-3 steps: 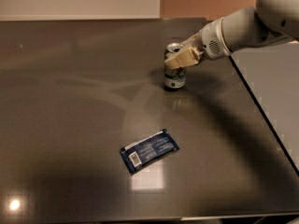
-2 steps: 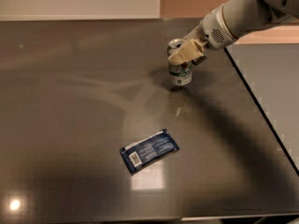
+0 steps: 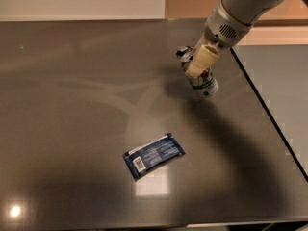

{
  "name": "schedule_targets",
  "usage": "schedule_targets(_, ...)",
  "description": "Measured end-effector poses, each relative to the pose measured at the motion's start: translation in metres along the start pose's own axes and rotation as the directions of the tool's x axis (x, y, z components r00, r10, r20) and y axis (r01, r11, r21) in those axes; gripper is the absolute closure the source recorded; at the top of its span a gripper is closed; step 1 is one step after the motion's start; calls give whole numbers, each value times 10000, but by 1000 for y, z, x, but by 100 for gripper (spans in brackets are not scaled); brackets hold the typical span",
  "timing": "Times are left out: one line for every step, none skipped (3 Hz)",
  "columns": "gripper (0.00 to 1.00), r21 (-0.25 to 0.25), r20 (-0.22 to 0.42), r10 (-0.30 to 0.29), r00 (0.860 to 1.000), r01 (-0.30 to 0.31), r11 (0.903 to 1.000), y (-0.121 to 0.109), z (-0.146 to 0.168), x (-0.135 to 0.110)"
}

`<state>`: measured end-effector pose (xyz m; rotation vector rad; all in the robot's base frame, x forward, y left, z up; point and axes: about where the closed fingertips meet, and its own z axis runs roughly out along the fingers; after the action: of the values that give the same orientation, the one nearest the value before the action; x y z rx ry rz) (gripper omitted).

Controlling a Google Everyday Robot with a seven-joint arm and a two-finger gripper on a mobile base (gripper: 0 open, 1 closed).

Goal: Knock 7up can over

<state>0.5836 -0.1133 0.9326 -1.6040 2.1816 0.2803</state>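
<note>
The 7up can [image 3: 206, 83] is held over the far right part of the dark table [image 3: 72, 105]. It is a small white-silver can with green and red markings. It leans steeply, its silver top up and to the left and its base down and to the right. My gripper [image 3: 195, 67] reaches in from the upper right and is shut on the can's upper part. One cream finger [image 3: 202, 60] lies across the can's front. The other finger is hidden behind the can.
A flat dark-blue packet [image 3: 154, 155] lies near the middle front of the table. The table's right edge [image 3: 269, 119] runs diagonally close to the can, with a grey floor beyond. A light wall borders the far edge.
The arm has swung to the right. The can stood upright before; now it leans steeply and has shifted right with the gripper. The packet has not moved.
</note>
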Motion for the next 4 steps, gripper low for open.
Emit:
schedule_targets(100,-296,-1270,-432,9910,398,9988,15,3,18)
schedule_targets(84,-631,-2241,-949,9699,828,9946,27,13,27)
schedule_targets(61,-909,-2824,-1372,9494,1159,9891,34,25,30)
schedule_targets(38,-1133,-3174,-1756,9319,1466,9827,38,33,29)
